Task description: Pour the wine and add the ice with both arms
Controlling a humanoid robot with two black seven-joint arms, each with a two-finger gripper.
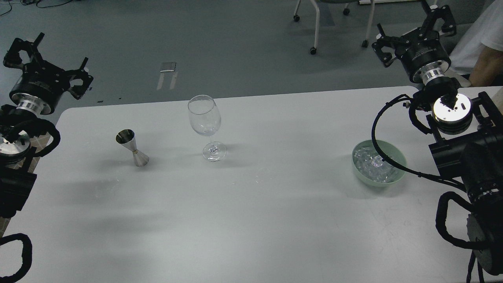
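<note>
Green bowl (400,173) holds ice (373,163) — left tool (49,65), right tool (416,33) both spread, empty.

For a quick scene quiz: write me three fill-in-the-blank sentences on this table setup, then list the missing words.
1. The ice lies heaped in a pale ____ bowl.
2. The metal jigger stands to the ____ of the wine glass in the head view.
3. The left gripper and the right gripper each hold ____.

Missing words: green; left; nothing
</note>
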